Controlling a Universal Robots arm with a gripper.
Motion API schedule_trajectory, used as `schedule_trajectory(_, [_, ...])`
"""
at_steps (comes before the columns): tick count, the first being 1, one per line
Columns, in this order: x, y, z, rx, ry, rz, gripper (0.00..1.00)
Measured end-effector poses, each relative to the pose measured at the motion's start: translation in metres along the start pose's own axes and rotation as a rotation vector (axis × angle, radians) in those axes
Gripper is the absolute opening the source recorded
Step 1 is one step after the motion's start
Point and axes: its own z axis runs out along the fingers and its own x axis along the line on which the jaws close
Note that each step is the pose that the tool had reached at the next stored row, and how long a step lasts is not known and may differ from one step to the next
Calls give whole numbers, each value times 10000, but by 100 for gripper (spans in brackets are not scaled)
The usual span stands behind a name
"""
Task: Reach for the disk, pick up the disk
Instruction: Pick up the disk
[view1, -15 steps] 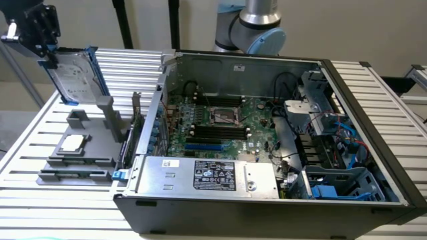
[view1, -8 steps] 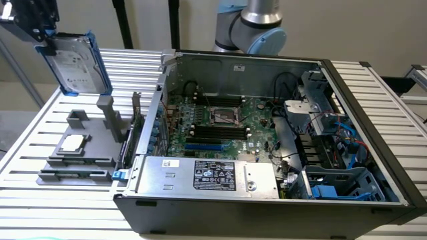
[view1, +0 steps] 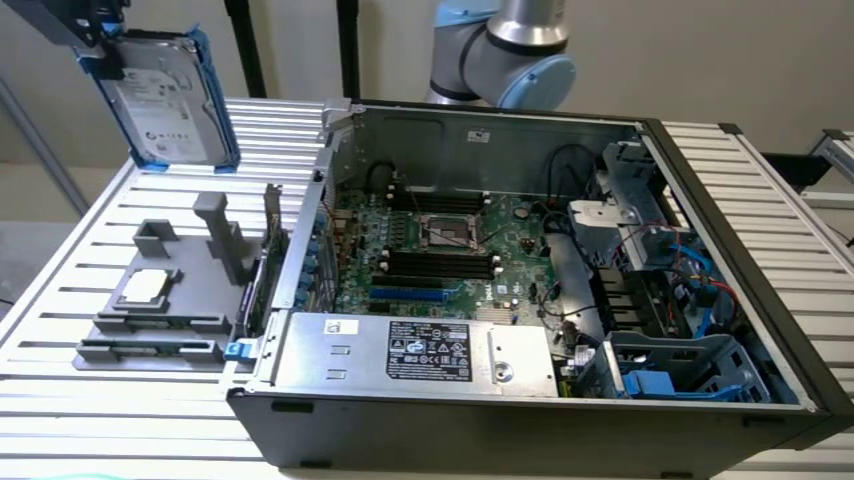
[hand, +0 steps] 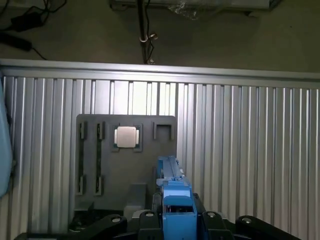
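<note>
Disk (view1: 171, 95) held above the worktop (view1: 60, 260)
Claw (view1: 102, 52) grasps the silver-grey, white-labelled disk by its bright blue frame.

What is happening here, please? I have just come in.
The robot arm's gripper is shut on the disk and holds it on edge in the air, above the slatted table at the exterior view's left. On the table lies a grey fixture with a small silver chip. The open computer case stands beside it.
</note>
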Motion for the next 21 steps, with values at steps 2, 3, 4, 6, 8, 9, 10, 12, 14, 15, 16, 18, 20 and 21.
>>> schedule_trajectory(2, [15,-86,-94,-7,-1,0,32])
schedule_trajectory(3, [22,-129,-140,-10,-2,-1,32])
schedule_trajectory(4, [29,-172,-186,-14,-2,0,32])
schedule_trajectory(6, [47,-262,-282,-23,-3,2,32])
schedule_trajectory(8, [70,-350,-375,-38,-2,1,32])
schedule_trajectory(9, [82,-395,-423,-46,-3,2,32])
schedule_trajectory(10, [93,-439,-469,-58,-2,4,32])
schedule_trajectory(12, [118,-529,-555,-83,-3,4,32])
schedule_trajectory(14, [147,-616,-618,-99,-2,7,32])
schedule_trajectory(15, [164,-661,-634,-100,-4,5,32])
schedule_trajectory(16, [184,-710,-650,-100,-5,5,32])
schedule_trajectory(18, [219,-797,-676,-98,-5,6,32])
schedule_trajectory(20, [255,-886,-702,-100,-3,5,32])
schedule_trajectory(21, [273,-931,-715,-100,-3,7,32])
